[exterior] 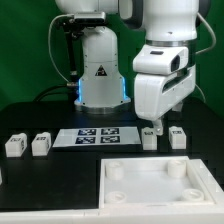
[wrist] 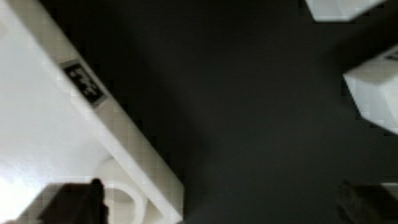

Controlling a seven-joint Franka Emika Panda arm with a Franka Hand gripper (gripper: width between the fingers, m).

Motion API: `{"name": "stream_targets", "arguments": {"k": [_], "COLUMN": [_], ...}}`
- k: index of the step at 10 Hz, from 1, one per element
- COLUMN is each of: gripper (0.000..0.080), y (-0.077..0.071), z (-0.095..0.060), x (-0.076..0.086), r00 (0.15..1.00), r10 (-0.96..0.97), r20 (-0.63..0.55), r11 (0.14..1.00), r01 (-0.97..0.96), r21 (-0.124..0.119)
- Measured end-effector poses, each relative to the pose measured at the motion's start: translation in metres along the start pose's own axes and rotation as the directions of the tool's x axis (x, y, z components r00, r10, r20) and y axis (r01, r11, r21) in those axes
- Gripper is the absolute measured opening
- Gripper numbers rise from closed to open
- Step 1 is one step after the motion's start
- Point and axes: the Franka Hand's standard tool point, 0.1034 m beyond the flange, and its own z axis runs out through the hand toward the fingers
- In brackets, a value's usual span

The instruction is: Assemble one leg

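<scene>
Several small white legs with tags lie on the black table: two at the exterior view's left [exterior: 14, 145] [exterior: 41, 144] and two at its right [exterior: 150, 138] [exterior: 177, 136]. My gripper [exterior: 156, 124] hangs just above the right pair, close over the nearer-left one. In the wrist view the gripper [wrist: 217, 203] is open and empty, its dark fingertips [wrist: 71, 203] far apart, the left one over the white panel and the right one over dark table. Two blurred white pieces [wrist: 356, 8] [wrist: 377, 95] show at that view's edge; they look like legs.
The large flat white square panel [exterior: 205, 185] with corner sockets lies at the front; its tagged edge [wrist: 80, 80] and one socket show in the wrist view. The marker board [exterior: 98, 137] lies mid-table before the robot base [exterior: 100, 70].
</scene>
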Motion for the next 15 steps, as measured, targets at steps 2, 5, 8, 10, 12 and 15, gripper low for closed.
{"name": "stream_targets", "arguments": {"k": [2, 5, 8, 10, 12, 15], "gripper": [0.0649, 0.0649, 0.0649, 0.0649, 0.0649, 0.0649], "y": [-0.005, -0.009, -0.039, -0.040, -0.042, -0.055], "z": [0.000, 0.001, 0.025, 0.030, 0.031, 0.033], "x": [0.005, 0.006, 0.003, -0.001, -0.003, -0.004], "r00": [0.976, 0.871, 0.617, 0.619, 0.625, 0.548], "r10": [0.216, 0.491, 0.785, 0.783, 0.776, 0.724], "r20": [-0.001, -0.001, 0.044, 0.054, 0.086, 0.419], "r11": [0.976, 0.871, 0.616, 0.618, 0.624, 0.597], "r01": [-0.216, -0.491, -0.787, -0.785, -0.781, -0.802], "r21": [0.000, 0.010, 0.045, 0.046, 0.042, 0.017]}}
